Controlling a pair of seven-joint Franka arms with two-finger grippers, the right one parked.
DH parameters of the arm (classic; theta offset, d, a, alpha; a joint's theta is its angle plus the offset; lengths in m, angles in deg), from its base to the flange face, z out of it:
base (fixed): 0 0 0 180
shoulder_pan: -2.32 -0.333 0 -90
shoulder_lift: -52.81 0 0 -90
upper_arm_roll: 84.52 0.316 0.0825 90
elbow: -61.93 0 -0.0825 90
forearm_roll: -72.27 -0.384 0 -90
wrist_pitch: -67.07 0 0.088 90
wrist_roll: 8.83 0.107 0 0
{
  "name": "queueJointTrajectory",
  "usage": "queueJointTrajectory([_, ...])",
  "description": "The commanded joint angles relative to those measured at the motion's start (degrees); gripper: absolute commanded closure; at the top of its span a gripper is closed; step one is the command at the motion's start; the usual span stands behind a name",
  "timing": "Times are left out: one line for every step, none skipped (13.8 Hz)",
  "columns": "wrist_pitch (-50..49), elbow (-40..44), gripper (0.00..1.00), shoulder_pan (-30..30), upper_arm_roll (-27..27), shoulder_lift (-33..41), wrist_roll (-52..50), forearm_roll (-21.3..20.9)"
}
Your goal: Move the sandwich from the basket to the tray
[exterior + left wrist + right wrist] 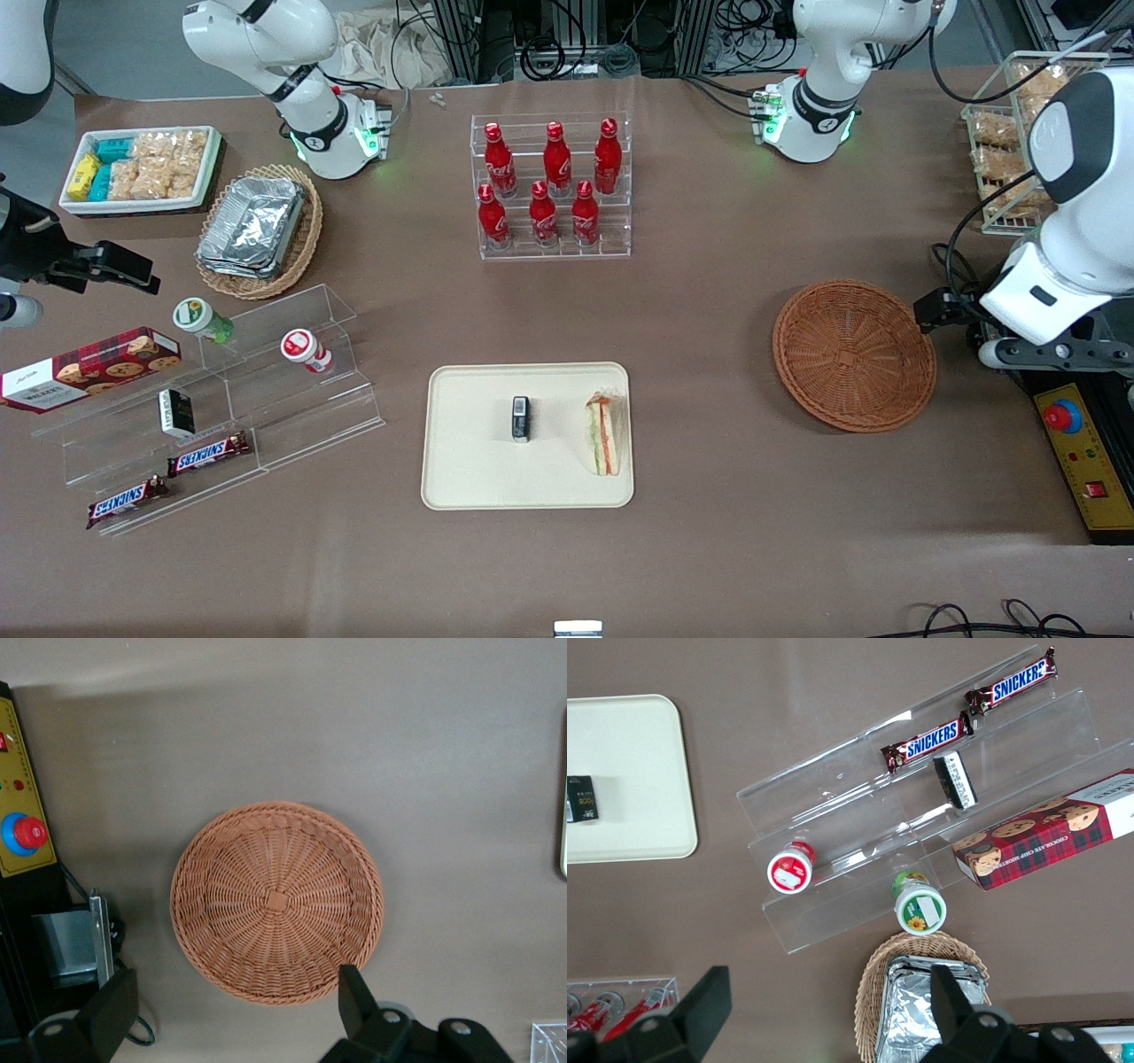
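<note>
A brown worktop (726,372) fills the scene, with cable bundles and frames along its edge farthest from the front camera. The cream tray (469,443) lies near the front camera, carrying the sandwich (604,433) beside 1 small dark object (521,418). The reddish wicker basket (852,354) sits toward the working arm's end. The claw (232,1014) hangs above the basket, fingers spread apart, gripping nothing.

Glossy white arm segments, black joint bands, black cables, black angular jaws on the gripper (230,1010).
</note>
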Motion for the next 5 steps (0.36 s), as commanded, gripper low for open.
queueJointTrajectory([-2.1,4.4,0.00,-6.3,-7.3,-2.3,0.6,-0.9])
queueJointTrajectory([-2.1,4.5,0.00,-5.9,-7.3,-2.3,0.6,-1.0])
queueJointTrajectory([-2.1,4.5,0.00,-4.9,-7.1,-2.3,0.5,-1.1])
queueJointTrajectory([-2.1,4.5,0.00,-4.5,-6.9,-2.3,0.5,-1.0])
queueJointTrajectory([-2.1,4.5,0.00,-4.5,-6.9,-2.3,0.5,-0.9])
